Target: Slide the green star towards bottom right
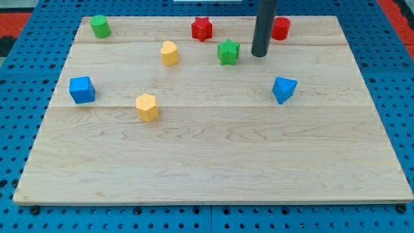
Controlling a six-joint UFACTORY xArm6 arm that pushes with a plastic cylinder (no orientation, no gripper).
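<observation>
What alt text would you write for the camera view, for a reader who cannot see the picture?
My tip rests on a wooden board, just to the view's right of the green star, apart from it. Also near the top: a red star, a red block, a green block. Lower: two yellow blocks, a blue cube, a blue block.

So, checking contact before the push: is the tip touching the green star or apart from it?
Apart: my tip stands just to the view's right of the green star, bare wood between them.

Robotics lab bench, wooden board on blue perforated mounting plate, small coloured test blocks
</observation>
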